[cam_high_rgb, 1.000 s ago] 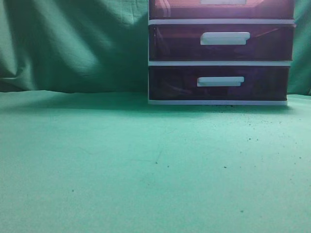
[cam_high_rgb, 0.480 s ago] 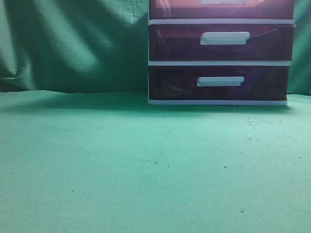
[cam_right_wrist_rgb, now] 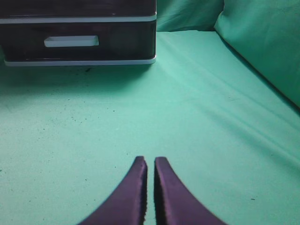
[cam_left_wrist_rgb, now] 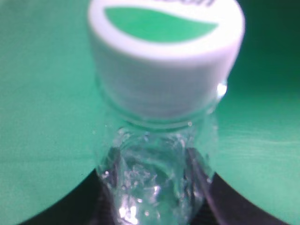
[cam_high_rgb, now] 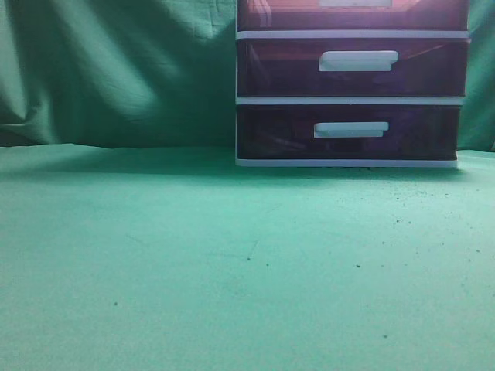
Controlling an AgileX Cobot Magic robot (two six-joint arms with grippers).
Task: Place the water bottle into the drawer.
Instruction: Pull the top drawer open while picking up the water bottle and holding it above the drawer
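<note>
One water bottle (cam_left_wrist_rgb: 154,140) sits between my left claw's dark fingers (cam_left_wrist_rgb: 70,208), pinched below its white cap (cam_left_wrist_rgb: 164,61); its long axis points cap-first toward the camera. My right claw (cam_right_wrist_rgb: 150,161) is pressed together over the green cloth (cam_right_wrist_rgb: 211,117).

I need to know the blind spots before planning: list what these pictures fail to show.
- Top drawer: exterior view, cut off by the upper edge.
- Water bottle: left wrist view, body below the white cap blurred and cropped.
- Left gripper: its fingers are only dark corners beside the bottle.
- Both arms: absent from the exterior view.
</note>
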